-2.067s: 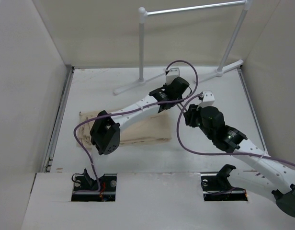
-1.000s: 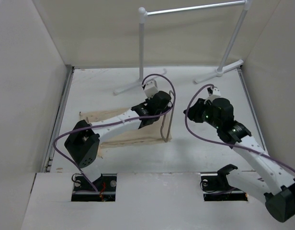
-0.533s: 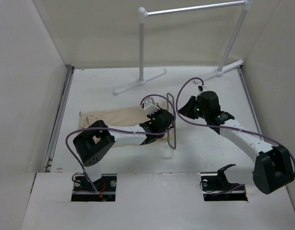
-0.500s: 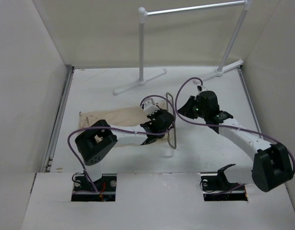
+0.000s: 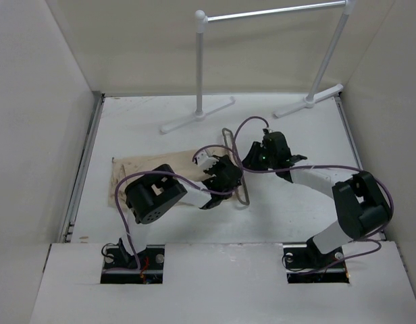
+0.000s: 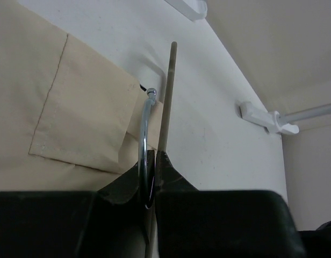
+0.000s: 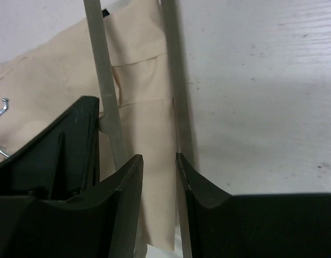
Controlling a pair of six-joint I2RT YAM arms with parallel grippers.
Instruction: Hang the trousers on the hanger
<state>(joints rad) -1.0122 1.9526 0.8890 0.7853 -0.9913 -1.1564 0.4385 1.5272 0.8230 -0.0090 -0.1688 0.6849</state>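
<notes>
My left gripper (image 6: pixel 152 161) is squeezed tight on the hanger (image 6: pixel 166 91). The bottom of the hanger's shiny hook (image 6: pixel 143 126) is caught between the fingers too. The hook curls up beside a corner of the trousers (image 6: pixel 58 107).

My right gripper (image 7: pixel 157 164) has its fingers a little bit apart. It sits low over the hanger, with one thin bar by each finger and cloth showing in the gap.

The trousers lie flat on the white table (image 5: pixel 140 128), out to my left. The hanger runs across their right end. The white rail (image 5: pixel 275 12) stands far back.
</notes>
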